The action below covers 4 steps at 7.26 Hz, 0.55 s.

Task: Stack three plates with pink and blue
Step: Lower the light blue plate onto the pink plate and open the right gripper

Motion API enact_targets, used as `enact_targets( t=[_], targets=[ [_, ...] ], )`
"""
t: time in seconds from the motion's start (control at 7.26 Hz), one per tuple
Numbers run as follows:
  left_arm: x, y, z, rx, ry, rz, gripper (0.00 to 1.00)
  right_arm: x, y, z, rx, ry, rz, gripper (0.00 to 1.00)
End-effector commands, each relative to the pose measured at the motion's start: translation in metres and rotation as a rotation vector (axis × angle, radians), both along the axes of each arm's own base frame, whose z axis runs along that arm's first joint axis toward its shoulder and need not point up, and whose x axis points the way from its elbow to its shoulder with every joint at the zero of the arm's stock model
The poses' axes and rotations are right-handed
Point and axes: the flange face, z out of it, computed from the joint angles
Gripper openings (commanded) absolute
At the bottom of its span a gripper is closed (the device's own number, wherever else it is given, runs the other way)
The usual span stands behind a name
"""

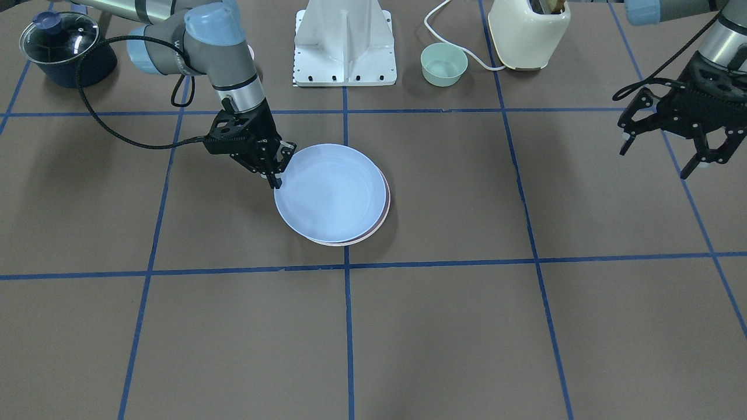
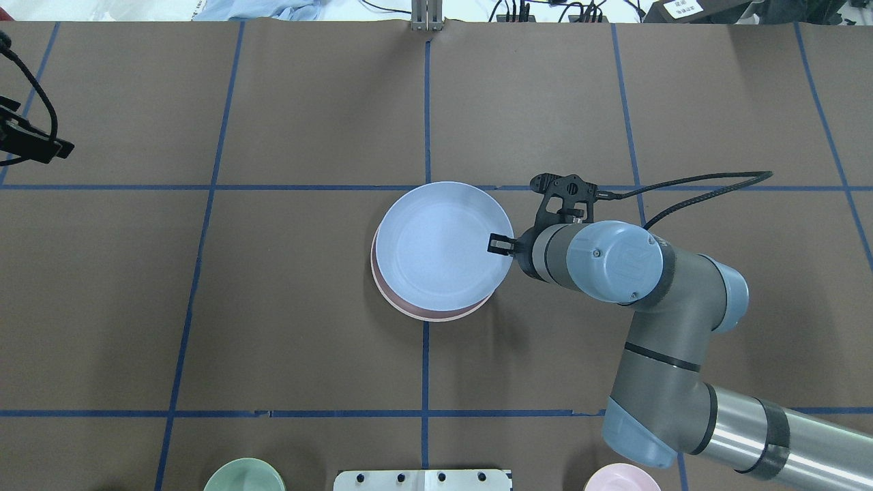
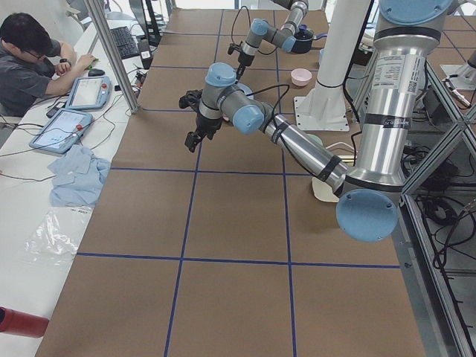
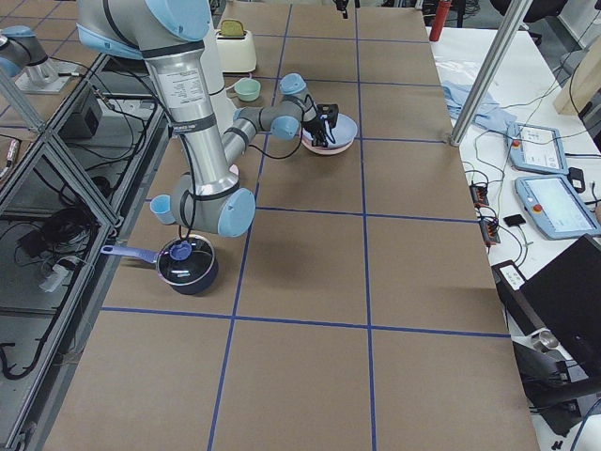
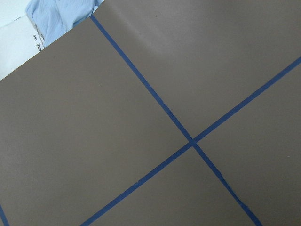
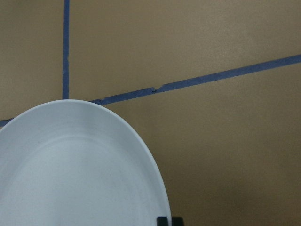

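The light blue plate [image 1: 332,192] lies on top of the pale pink plate [image 1: 384,214] near the table's middle, shifted a little so the pink rim shows along one side. The blue plate also shows in the overhead view [image 2: 440,247], with the pink rim [image 2: 409,308] below it. I cannot make out the cream plate; it may be hidden under them. My right gripper [image 1: 279,175] is shut on the blue plate's rim, one finger [image 2: 500,243] over its inside. My left gripper [image 1: 662,154] is open and empty, held above the table far from the plates.
A small green bowl [image 1: 444,64], a cream toaster [image 1: 528,32], a white mount [image 1: 345,46] and a lidded dark pot [image 1: 61,44] stand along the robot's side. A small pink bowl [image 2: 622,479] sits by the right arm's base.
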Motion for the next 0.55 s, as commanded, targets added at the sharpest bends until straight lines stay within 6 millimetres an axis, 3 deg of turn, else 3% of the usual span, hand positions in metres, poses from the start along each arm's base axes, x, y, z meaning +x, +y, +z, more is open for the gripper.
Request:
enact_targets(
  t=[0.0, 0.14, 0.28, 0.41],
  targets=[
    [0.001, -0.001, 0.002, -0.004, -0.002, 0.001, 1.00, -0.005, 0.004, 0.001, 0.000, 0.002, -0.008, 0.00],
    [0.001, -0.002, 0.003, -0.004, -0.003, 0.002, 1.00, -0.008, 0.006, -0.005, 0.004, -0.006, -0.013, 0.25],
    [0.001, -0.002, 0.003, -0.004, -0.003, 0.002, 1.00, -0.012, 0.010, -0.004, 0.023, 0.006, 0.006, 0.65],
    [0.001, -0.002, 0.003, -0.004, -0.003, 0.002, 1.00, -0.016, 0.010, -0.004, 0.042, 0.018, 0.030, 0.97]
  ],
)
